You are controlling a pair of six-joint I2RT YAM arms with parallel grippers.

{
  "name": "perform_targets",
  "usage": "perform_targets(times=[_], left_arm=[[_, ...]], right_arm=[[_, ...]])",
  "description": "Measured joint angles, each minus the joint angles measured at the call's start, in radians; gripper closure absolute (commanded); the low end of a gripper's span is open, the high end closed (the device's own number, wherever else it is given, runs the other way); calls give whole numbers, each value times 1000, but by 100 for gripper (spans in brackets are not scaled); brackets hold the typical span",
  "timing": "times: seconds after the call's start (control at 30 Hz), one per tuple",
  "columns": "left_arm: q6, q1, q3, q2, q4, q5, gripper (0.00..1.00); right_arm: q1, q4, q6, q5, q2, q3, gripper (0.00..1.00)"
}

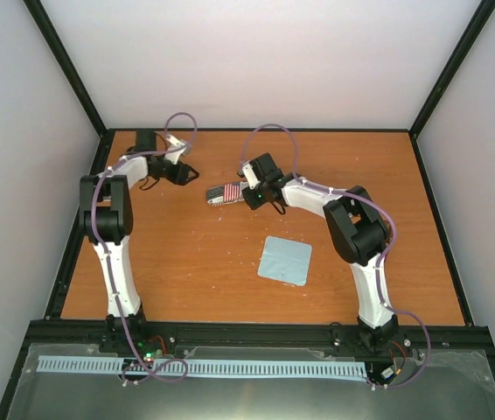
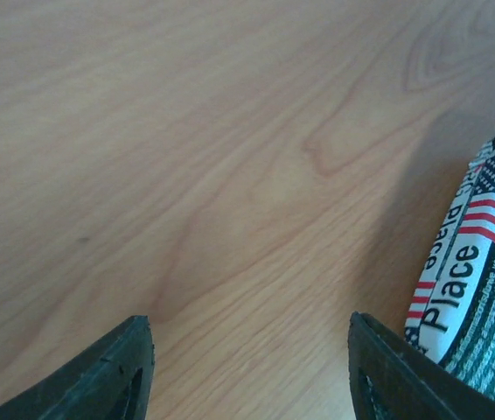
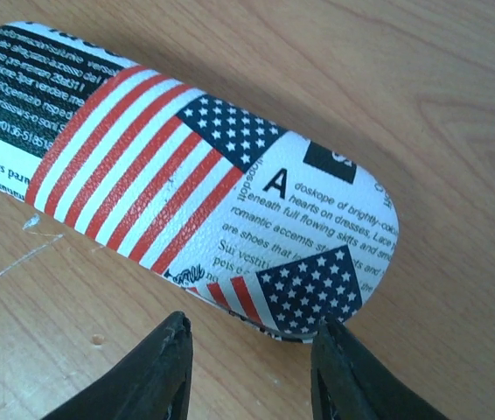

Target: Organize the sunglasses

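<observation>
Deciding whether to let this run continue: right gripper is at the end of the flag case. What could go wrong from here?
1. The right gripper is open, at the rounded end of the closed case; closing there could squeeze it out sideways.
2. The left gripper is open, holding nothing, so the case may slide on the table.
3. No sunglasses show in any view; whether they are inside is unverifiable.

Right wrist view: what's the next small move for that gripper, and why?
Probably ease the right gripper forward until its open fingers bracket the rounded end of the flag-patterned case, then close. The case lies shut, the fingertips sit just short of it, and the left gripper hangs open beside it. No sunglasses show in any view.
</observation>
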Motion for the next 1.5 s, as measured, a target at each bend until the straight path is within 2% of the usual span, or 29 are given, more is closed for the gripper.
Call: perform_targets(times=[0.17, 0.43, 0.77, 1.07, 1.33, 1.5], left_arm=[[9, -67, 19, 45, -19, -43, 38], [12, -97, 35, 81, -39, -81, 41], [13, -191, -26, 61, -23, -47, 43], [12, -192, -42, 53, -22, -16, 37], [9, -215, 50, 102, -41, -16, 35], [9, -272, 89, 121, -36, -16, 35]], right_arm=[[-2, -38, 33, -2, 0, 0, 62], [-2, -94, 65, -21, 42, 54, 61], [-2, -139, 87, -58, 92, 106, 60], [0, -158, 98, -136, 106, 130, 61], [46, -166, 106, -201, 107, 129, 62], [97, -184, 109, -226, 107, 129, 62]])
